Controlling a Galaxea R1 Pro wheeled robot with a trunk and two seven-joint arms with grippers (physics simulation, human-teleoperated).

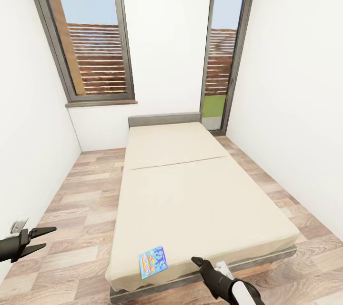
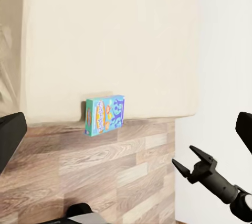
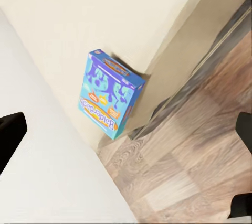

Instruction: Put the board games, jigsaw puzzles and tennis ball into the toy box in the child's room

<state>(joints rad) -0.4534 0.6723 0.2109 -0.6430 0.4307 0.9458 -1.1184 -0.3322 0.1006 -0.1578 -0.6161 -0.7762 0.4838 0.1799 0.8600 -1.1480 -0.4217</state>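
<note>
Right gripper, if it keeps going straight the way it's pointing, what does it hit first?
Probably the blue board game lying at the bed's near edge: the right gripper points at it, though depth is hard to judge.

Blue board game (image 1: 153, 262): small flat rectangular box, blue-teal print with orange-yellow logo panel, lying flat on bed (image 1: 190, 191) near foot-end corner on robot's left, slightly skewed to mattress edge; same box in left wrist view (image 2: 105, 115) and right wrist view (image 3: 110, 94). Bed: low, wide, plain beige mattress, grey frame and headboard, standing on wood-plank floor of white-walled child's room (image 1: 166, 34) between two tall grey-framed windows.
</note>
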